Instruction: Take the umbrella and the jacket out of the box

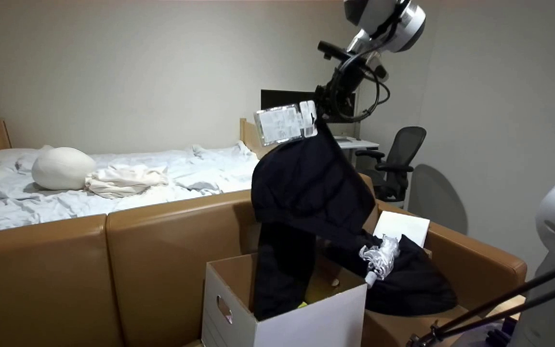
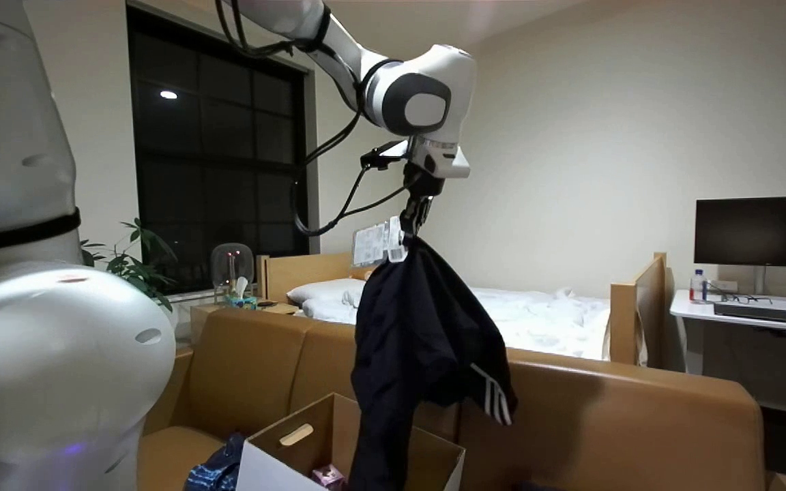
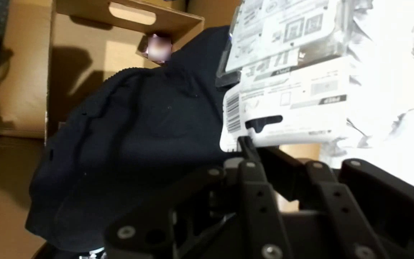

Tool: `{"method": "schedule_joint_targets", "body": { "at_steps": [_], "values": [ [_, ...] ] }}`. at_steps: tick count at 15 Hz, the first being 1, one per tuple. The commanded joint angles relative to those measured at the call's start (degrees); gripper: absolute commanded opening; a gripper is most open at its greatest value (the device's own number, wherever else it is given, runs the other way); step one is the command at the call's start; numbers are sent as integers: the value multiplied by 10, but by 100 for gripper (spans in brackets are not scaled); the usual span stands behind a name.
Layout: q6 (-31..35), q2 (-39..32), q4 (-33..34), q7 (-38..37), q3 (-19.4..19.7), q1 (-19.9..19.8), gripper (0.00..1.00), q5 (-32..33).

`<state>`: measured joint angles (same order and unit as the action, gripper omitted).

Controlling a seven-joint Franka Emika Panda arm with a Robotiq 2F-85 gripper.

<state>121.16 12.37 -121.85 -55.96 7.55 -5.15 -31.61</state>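
High over the box, my gripper (image 1: 320, 114) is shut on the jacket (image 2: 427, 327), a black garment that hangs down in long folds. One lower part of the jacket dips inside the box (image 1: 311, 323), while a sleeve with white stripes (image 2: 493, 395) dangles in the air beyond the box's side. At my fingertips (image 3: 244, 142) a flat package with a white printed card (image 3: 293, 104) sticks out beside the jacket; whether it is pinched or attached, I cannot tell. The umbrella cannot be made out; it is hidden or out of view.
The box stands on a brown sofa (image 2: 638, 423), whose backrest rises behind it. Inside lies a small pink item (image 3: 158, 48). A plastic-wrapped object (image 1: 381, 258) and black fabric (image 1: 417, 289) are beside the box. A blue patterned item (image 2: 219, 467) lies at its side. A bed (image 1: 210, 166) is behind.
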Motion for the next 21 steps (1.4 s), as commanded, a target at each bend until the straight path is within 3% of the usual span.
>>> {"method": "schedule_joint_targets", "body": {
  "at_steps": [1,8,12,16,21],
  "values": [
    [-1,45,24,-34,20,-33,2,-27],
    [1,53,82,-24,117,-103,2,-94],
    [16,10,133,-20,167,-129,2,-172],
    [1,-41,195,-27,200,-148,2,-226],
    [-17,-110,263,-32,211,-168,2,-264]
  ]
}}
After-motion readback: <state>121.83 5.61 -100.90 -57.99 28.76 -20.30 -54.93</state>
